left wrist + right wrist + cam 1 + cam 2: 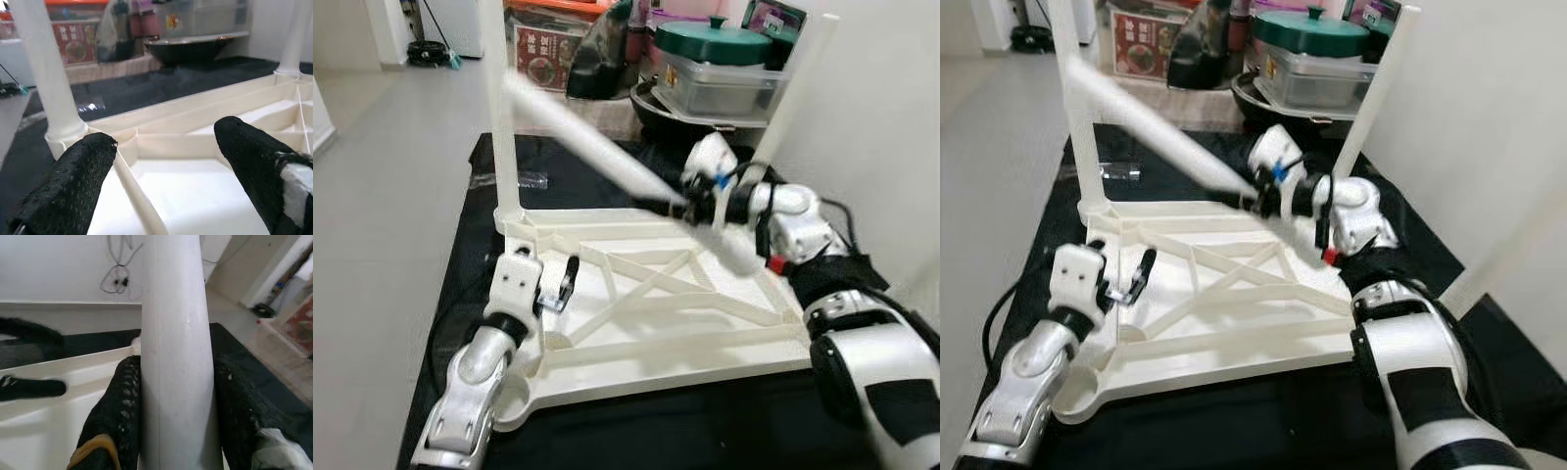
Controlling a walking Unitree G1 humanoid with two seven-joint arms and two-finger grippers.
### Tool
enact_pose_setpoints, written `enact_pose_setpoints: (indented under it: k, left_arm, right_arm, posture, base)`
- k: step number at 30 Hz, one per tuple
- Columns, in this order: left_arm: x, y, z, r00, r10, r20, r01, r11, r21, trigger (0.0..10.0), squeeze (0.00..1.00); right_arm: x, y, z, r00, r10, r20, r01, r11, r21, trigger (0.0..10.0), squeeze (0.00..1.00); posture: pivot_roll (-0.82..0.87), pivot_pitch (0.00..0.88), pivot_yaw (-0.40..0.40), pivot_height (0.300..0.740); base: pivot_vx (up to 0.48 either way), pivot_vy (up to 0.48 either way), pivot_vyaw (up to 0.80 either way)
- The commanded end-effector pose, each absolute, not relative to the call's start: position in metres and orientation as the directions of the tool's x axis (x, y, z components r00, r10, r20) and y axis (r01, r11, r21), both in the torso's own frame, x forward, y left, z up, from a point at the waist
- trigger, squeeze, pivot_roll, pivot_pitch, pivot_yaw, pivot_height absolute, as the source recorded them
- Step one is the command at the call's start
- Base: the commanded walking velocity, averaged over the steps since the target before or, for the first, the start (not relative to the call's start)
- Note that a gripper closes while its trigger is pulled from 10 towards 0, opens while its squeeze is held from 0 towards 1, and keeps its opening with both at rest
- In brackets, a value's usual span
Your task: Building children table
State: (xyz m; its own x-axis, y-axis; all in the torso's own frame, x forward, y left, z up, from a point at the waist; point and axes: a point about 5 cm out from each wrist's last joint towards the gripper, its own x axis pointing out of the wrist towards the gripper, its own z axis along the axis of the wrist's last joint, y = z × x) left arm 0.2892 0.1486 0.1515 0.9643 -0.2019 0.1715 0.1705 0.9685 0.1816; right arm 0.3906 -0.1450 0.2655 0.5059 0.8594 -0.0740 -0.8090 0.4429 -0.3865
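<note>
While my right gripper is clamping the loose table leg low down over the upturned tabletop, my left gripper is hovering open; leg seems light, stiff, slick.

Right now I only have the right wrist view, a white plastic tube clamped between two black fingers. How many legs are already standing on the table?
Observer: Three white legs stand upright at the corners of the upturned white plastic tabletop: far left leg, far right leg and near right leg.
Operator: Where's the left gripper?
Observer: The left gripper hovers open over the tabletop's near-left ribs.
Operator: How is my tube oriented?
Observer: The white tube in the right gripper slants up toward the far left.
</note>
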Motion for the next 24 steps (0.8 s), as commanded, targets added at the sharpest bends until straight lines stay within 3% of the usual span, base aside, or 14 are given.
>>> enact_pose_setpoints:
  k: [1,4,5,8,12,13,14,16,19,24]
  left_arm:
    - [0.29,0.147,0.152,0.962,-0.209,0.173,0.176,0.966,0.188,10.0,0.0]
    - [0.29,0.146,0.154,0.961,-0.213,0.177,0.179,0.965,0.19,10.0,0.0]
    - [0.291,0.146,0.154,0.96,-0.216,0.18,0.182,0.965,0.189,10.0,0.0]
    - [0.291,0.146,0.154,0.959,-0.218,0.18,0.184,0.965,0.187,10.0,0.0]
    - [0.288,0.139,0.155,0.945,-0.269,0.187,0.242,0.958,0.156,10.0,0.0]
    - [0.288,0.139,0.155,0.945,-0.269,0.187,0.242,0.958,0.156,10.0,0.0]
    - [0.283,0.132,0.156,0.923,-0.334,0.191,0.313,0.941,0.131,10.0,0.0]
    - [0.282,0.13,0.156,0.916,-0.353,0.191,0.334,0.934,0.124,10.0,0.0]
    - [0.278,0.122,0.156,0.889,-0.418,0.189,0.413,0.908,0.067,10.0,0.0]
    - [0.276,0.115,0.163,0.842,-0.5,0.203,0.514,0.858,-0.02,10.0,0.0]
  right_arm:
    - [0.389,-0.149,0.254,0.512,0.854,-0.093,-0.817,0.451,-0.358,0.0,0.0]
    - [0.392,-0.152,0.253,0.565,0.821,-0.078,-0.783,0.505,-0.363,0.0,0.0]
    - [0.397,-0.154,0.26,0.632,0.775,-0.009,-0.73,0.59,-0.345,0.0,0.0]
    - [0.4,-0.155,0.264,0.666,0.745,0.037,-0.697,0.639,-0.325,0.0,0.0]
    - [0.404,-0.153,0.283,0.721,0.626,0.297,-0.616,0.776,-0.139,0.0,0.0]
    - [0.404,-0.153,0.283,0.721,0.626,0.297,-0.616,0.776,-0.139,0.0,0.0]
    - [0.404,-0.152,0.29,0.726,0.529,0.44,-0.606,0.794,0.044,0.0,0.0]
    - [0.404,-0.151,0.291,0.726,0.502,0.47,-0.607,0.789,0.096,0.0,0.0]
    - [0.404,-0.144,0.29,0.742,0.373,0.557,-0.6,0.741,0.303,0.0,0.0]
    - [0.394,-0.119,0.281,0.73,0.311,0.608,-0.624,0.667,0.407,0.0,0.0]
  posture:
    - [0.11,0.0,-0.162,0.74]
    - [0.1,0.0,-0.158,0.74]
    - [0.1,0.0,-0.154,0.74]
    - [0.1,0.0,-0.154,0.74]
    - [0.11,0.0,-0.153,0.74]
    - [0.11,0.0,-0.153,0.74]
    - [0.11,0.0,-0.153,0.74]
    - [0.11,0.0,-0.153,0.74]
    - [0.1,0.0,-0.15,0.74]
    - [0.1,0.0,-0.143,0.74]
  base:
    - [0.0,0.0,0.0]
    - [0.0,0.0,0.0]
    - [0.0,0.0,0.0]
    - [0.0,0.0,0.0]
    - [0.0,0.0,0.0]
    - [0.0,0.0,0.0]
    - [0.0,0.0,0.0]
    - [0.0,0.0,0.0]
    - [0.0,0.0,0.0]
    - [0.0,0.0,0.0]
